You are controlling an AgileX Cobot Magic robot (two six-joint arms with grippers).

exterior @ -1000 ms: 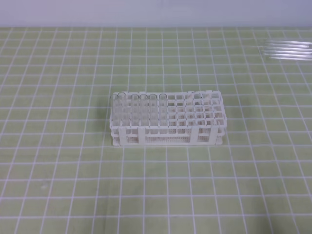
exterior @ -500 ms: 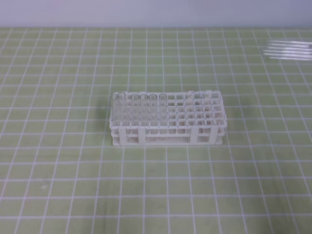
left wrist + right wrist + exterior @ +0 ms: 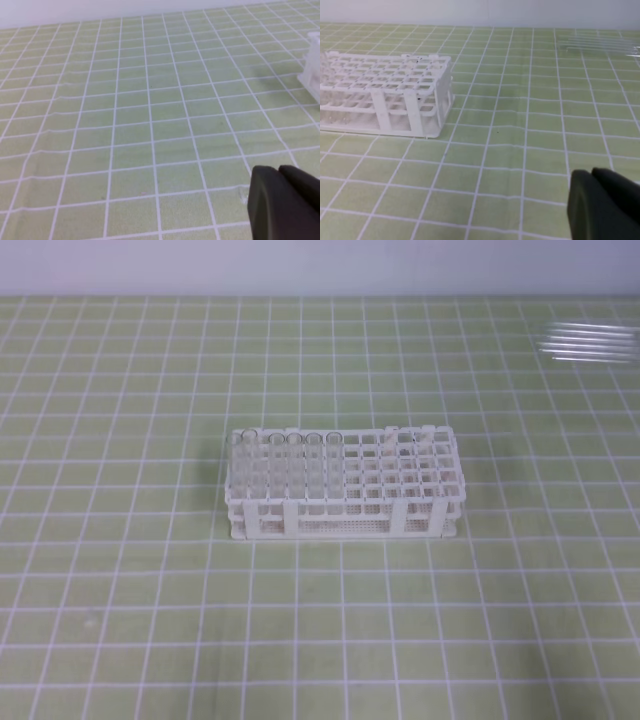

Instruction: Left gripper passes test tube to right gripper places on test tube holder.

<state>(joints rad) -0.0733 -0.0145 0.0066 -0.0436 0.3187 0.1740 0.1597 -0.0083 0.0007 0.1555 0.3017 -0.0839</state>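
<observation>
The white test tube holder (image 3: 345,485) stands mid-table in the high view, with several clear tubes upright in its left end. More clear test tubes (image 3: 590,342) lie side by side on the mat at the far right; I cannot tell which one the task means. Neither arm shows in the high view. In the left wrist view, my left gripper (image 3: 276,170) hovers over bare mat, shut and holding nothing, with a corner of the holder (image 3: 314,70) at the right edge. My right gripper (image 3: 591,172) is shut and holding nothing, to the right of the holder (image 3: 385,95), with the lying tubes (image 3: 600,42) far ahead.
A green mat with a white grid (image 3: 120,590) covers the whole table. A pale wall (image 3: 320,265) runs along the far edge.
</observation>
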